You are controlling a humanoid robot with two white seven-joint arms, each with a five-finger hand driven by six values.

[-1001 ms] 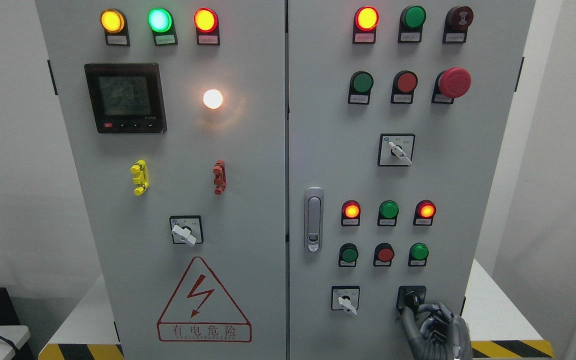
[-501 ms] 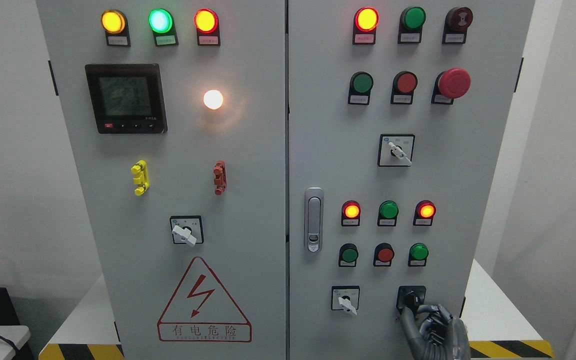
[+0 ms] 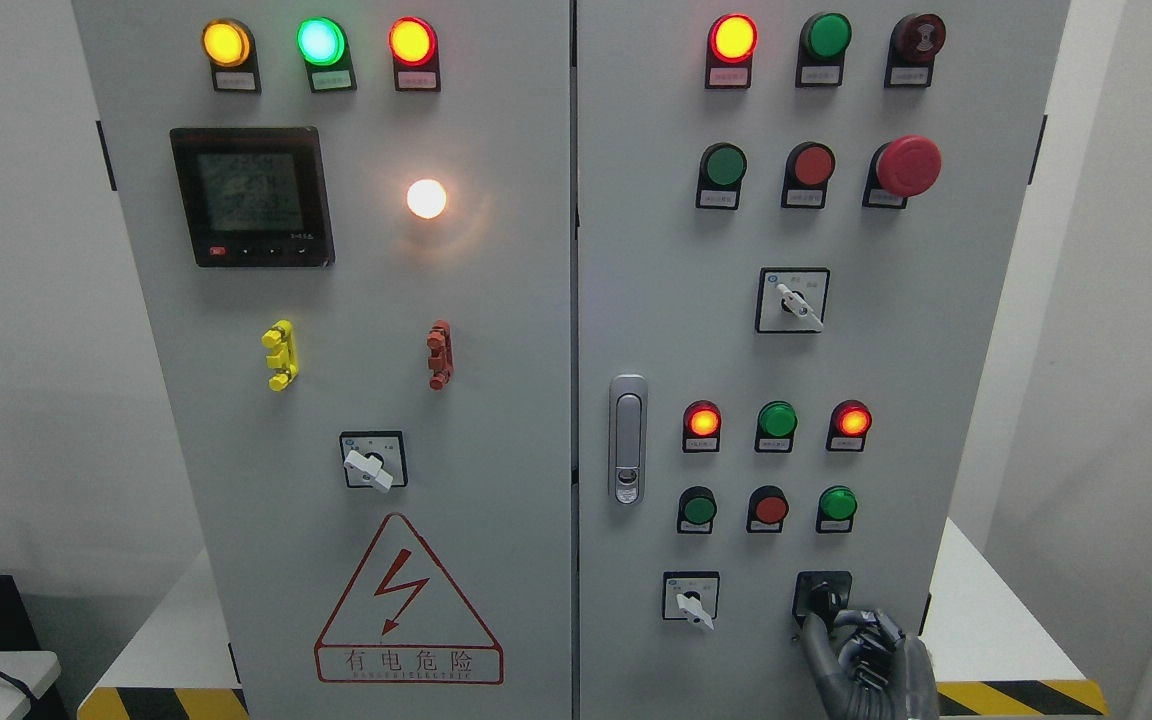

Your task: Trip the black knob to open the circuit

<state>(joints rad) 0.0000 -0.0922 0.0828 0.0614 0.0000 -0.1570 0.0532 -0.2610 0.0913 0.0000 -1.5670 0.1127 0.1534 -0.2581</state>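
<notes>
Almost nothing has moved since the earlier frames: my right hand (image 3: 871,655) has stayed at the lower right of the cabinet, with perhaps the slightest settling downward, and the black knob (image 3: 822,598) looks to sit just as it did.

The knob is on the right-hand door (image 3: 636,250), in the bottom row, to the right of the white selector switch (image 3: 692,603) and below the green button (image 3: 838,503). My hand comes up from the bottom edge, right of the middle. Its dark fingers (image 3: 816,650) are curled, with the leading one reaching up to the lower left edge of the knob's black housing. It looks like contact. Whether the fingers actually pinch the knob's handle or only rest against it, I cannot tell from this angle, since the hand covers the lower part of the switch.

By my reading the reach is done and the turn itself is left. The red lamps (image 3: 703,421) above are lit, as is the red lamp at the top (image 3: 733,37), so I see no sign that the circuit has opened. My left arm does not show.
</notes>
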